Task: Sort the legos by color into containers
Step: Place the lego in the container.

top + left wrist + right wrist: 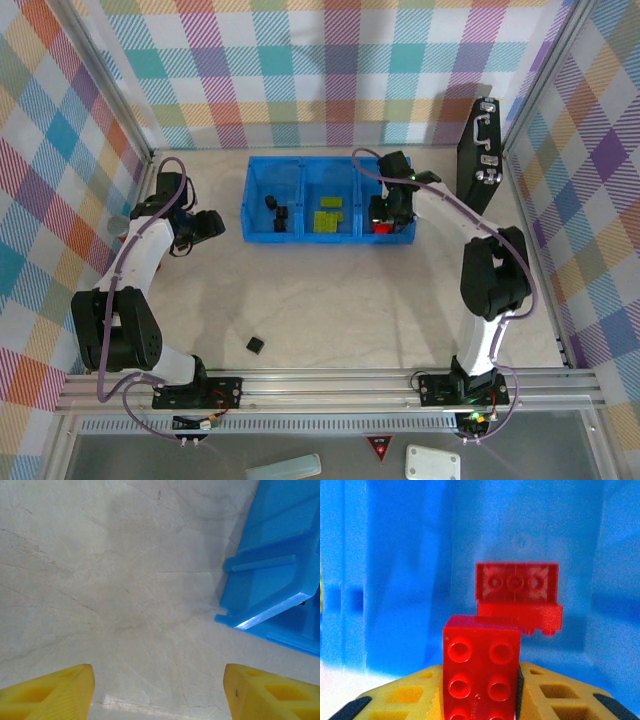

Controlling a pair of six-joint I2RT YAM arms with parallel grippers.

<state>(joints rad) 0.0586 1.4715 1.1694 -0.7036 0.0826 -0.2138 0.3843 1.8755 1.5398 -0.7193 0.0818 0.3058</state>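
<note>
Top external, sorting close to done by the look of it: black legos [275, 210] in the left compartment of the blue tray [300, 237], lime-green legos [325, 218] in the middle one, red in the right. Poised over that right compartment, the right gripper [481, 700], clamped on a red brick [480, 670] above a second red brick [517, 597] already down inside. Left to do, judging from the table [100, 580]: dropping the held brick and fetching one stray black brick [255, 345], alone near the arms' bases, well apart from the tray. Just beside the tray's left wall, the left gripper [157, 690], jaws spread wide over bare tabletop, holding nothing. Hard to count from above: bricks per compartment, the red ones partly hidden under the right gripper. Cut off at the right wrist view's bottom edge: the lower end of the held brick.
</note>
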